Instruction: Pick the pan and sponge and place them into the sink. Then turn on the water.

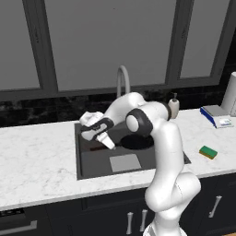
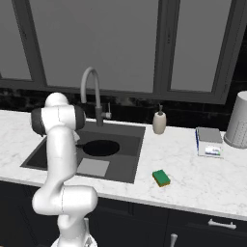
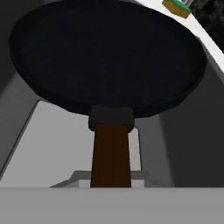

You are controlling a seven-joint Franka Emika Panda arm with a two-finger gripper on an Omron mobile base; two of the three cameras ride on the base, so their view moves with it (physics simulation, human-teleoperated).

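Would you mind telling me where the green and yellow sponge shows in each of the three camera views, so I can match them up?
Left base view: the sponge lies on the white counter at far right, right of the sink.
Right base view: the sponge sits lower centre-right on the counter, just right of the sink.
Hand view: the sponge peeks in at the top right edge, beyond the pan.
Shared landmark: the sink.
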